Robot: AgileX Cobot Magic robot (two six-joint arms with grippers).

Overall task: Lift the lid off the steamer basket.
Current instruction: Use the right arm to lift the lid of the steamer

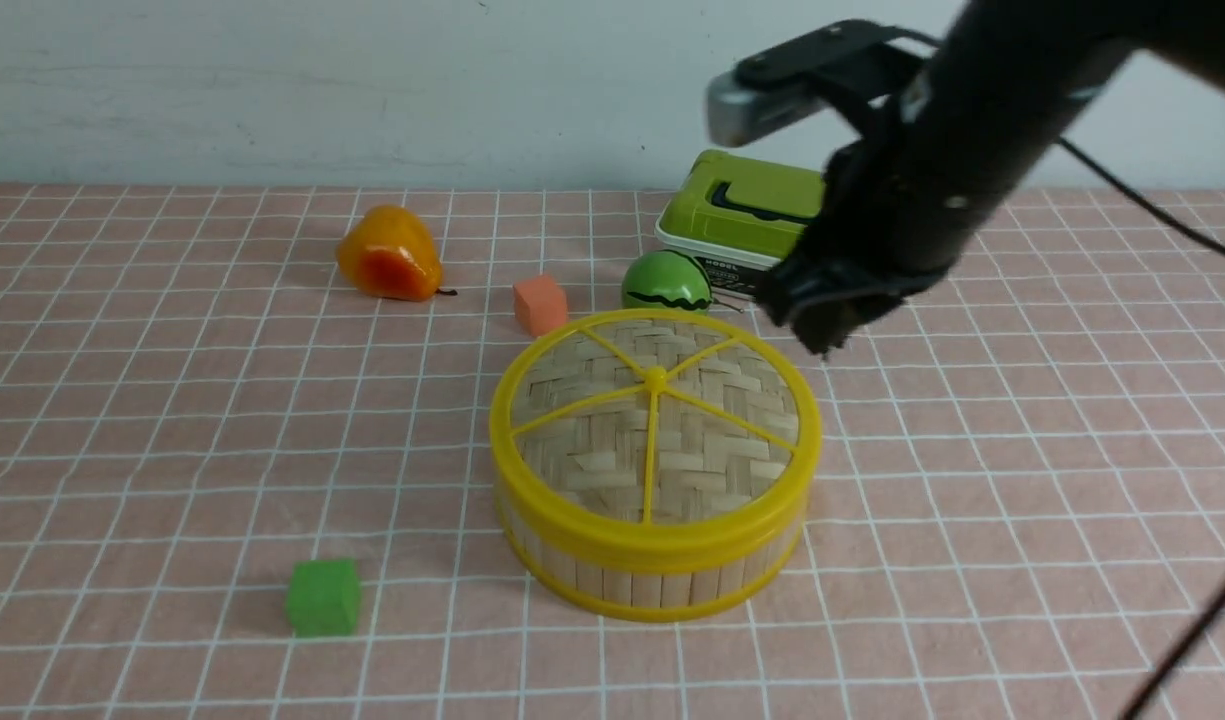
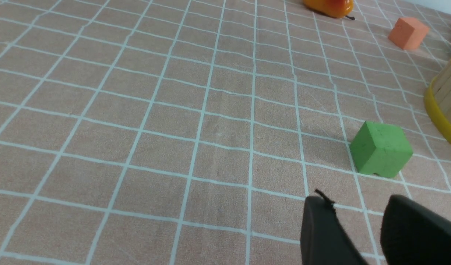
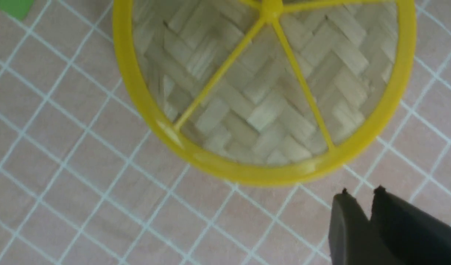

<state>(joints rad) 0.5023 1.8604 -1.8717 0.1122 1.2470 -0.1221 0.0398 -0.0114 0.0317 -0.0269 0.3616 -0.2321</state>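
The steamer basket (image 1: 652,580) stands in the middle of the pink checked tablecloth. The lid (image 1: 592,440) lies flat on it, woven bamboo with a yellow rim and spokes. My right gripper (image 1: 822,325) hovers just above the lid's far right edge, shut and empty. In the right wrist view the lid (image 3: 262,103) fills the upper middle of the frame, and the right gripper (image 3: 361,193) is just outside its rim. My left gripper (image 2: 358,200) shows only in the left wrist view, open and empty over the cloth. A strip of the basket's wall (image 2: 446,99) shows there at the edge.
A green cube (image 1: 323,597) sits front left of the basket, near the left gripper (image 2: 380,149). An orange cube (image 1: 540,304), a green striped ball (image 1: 666,281) and a white box with a green lid (image 1: 752,205) stand behind the basket. An orange pear-like fruit (image 1: 389,254) lies far left.
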